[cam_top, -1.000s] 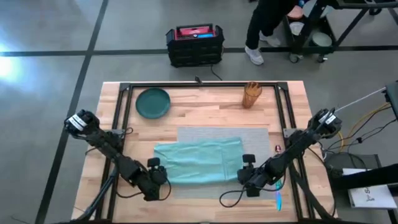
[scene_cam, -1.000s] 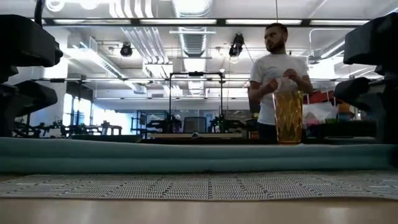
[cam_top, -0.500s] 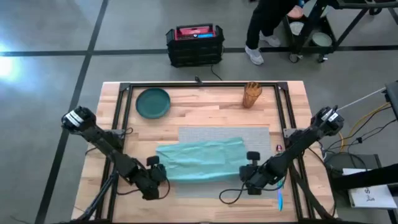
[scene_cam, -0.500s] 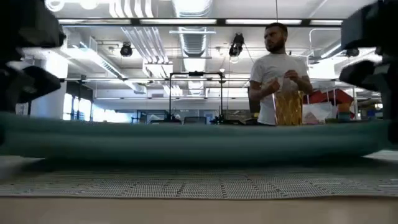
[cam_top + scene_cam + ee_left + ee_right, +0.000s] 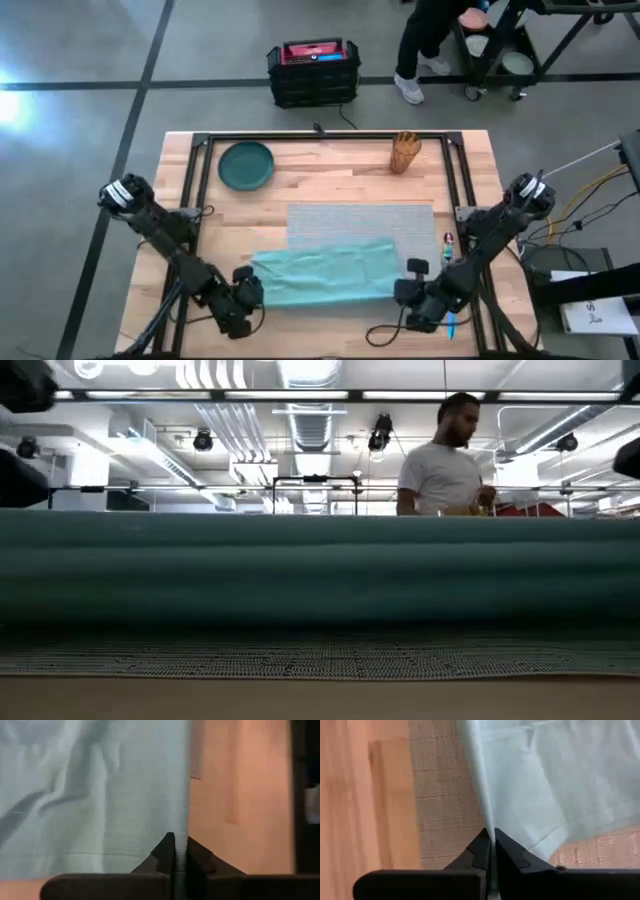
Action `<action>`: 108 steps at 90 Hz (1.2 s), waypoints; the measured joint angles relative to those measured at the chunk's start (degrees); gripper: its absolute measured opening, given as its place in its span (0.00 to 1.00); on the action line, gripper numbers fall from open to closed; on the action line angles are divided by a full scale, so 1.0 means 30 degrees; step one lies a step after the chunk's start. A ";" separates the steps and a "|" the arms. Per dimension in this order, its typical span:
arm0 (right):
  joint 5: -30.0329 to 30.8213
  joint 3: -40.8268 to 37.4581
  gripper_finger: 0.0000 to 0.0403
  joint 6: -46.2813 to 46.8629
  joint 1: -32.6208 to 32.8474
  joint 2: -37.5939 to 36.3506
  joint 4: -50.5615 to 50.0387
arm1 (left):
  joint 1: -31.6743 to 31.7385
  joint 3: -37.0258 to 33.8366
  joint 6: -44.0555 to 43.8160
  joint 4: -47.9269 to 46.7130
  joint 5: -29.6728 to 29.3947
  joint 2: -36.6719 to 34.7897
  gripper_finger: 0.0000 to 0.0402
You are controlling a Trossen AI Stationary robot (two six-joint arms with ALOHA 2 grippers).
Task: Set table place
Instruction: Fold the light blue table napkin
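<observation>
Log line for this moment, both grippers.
left gripper: shut on teal napkin edge | right gripper: shut on opposite edge | napkin stretched over placemat near side | green plate untouched

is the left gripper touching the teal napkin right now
Touching. The left wrist view shows the left gripper with its jaws closed on the edge of the teal napkin, the cloth pinched between them.

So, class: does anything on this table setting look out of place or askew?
Yes: the wrinkled teal cloth napkin sprawls across the grey woven placemat, held between the left gripper and right gripper, not folded beside it.
</observation>
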 joint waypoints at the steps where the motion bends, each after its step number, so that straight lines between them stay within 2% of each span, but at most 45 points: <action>1: -0.0018 0.0000 0.00 0.0001 0.0028 0.0000 0.0057 | -0.0059 0.0003 -0.0050 0.0114 0.0000 0.0066 0.00; 13: -0.0086 0.0007 0.00 -0.0176 -0.0029 -0.0025 0.0054 | -0.0189 0.0589 -0.0336 -0.0028 0.0101 0.0256 0.00; 24: -0.0129 0.0029 0.00 -0.0450 -0.0656 -0.0097 -0.0057 | -0.0058 0.1597 0.0536 -0.1533 -0.0048 -0.0042 0.00; 34: -0.0137 0.0029 0.00 -0.0065 -0.1669 -0.0209 -0.0684 | 0.0241 0.2238 0.0883 -0.3365 -0.0640 -0.0574 0.00; 63: -0.0510 0.0029 0.00 -0.1097 -0.4886 -0.1157 -0.2332 | 0.1147 0.2069 0.0036 -0.8075 -0.1466 -0.0933 0.00; 89: -0.0777 -0.0013 0.00 -0.1628 -0.7094 -0.1151 -0.3452 | 0.1861 0.1892 0.0764 -0.8840 -0.3720 -0.0889 0.00; 108: -0.0685 -0.0331 0.00 -0.1585 -0.7910 -0.0903 -0.3278 | 0.2360 0.1216 0.0714 -0.9023 -0.4008 -0.0882 0.00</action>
